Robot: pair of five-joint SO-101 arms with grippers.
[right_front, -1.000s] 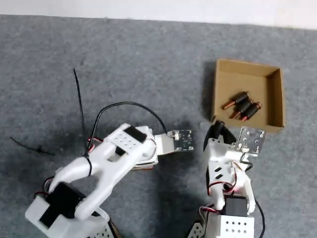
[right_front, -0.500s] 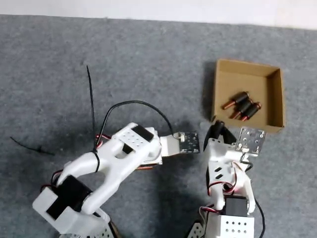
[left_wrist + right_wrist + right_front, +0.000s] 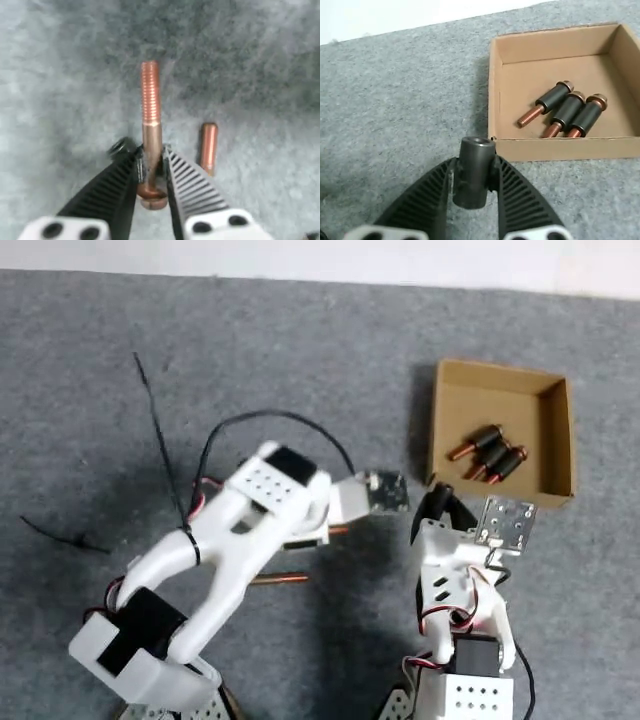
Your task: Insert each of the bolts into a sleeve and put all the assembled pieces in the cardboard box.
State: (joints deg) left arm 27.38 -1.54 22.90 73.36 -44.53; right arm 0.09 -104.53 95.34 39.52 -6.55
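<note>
The whole thing turns on lining up two parts held in the air. The left gripper [image 3: 151, 161] is closed narrowly on a copper bolt [image 3: 150, 110] just above its head, with the threaded shank sticking straight out past the fingertips. The right gripper [image 3: 474, 165] is clamped across a black sleeve [image 3: 471, 186], whose open end shows beyond the fingertips on the side towards the cardboard box [image 3: 493, 90]. From above, the sleeve sits near the box's closest corner, to the right of the left arm's wrist and a little apart from it. To my eye the bolt's tip must still be swung round to face that bore. A second bolt [image 3: 280, 580] lies flat on the grey table [image 3: 300, 370] under the left arm. Three assembled pieces [image 3: 488, 453] already lie in the box.
</note>
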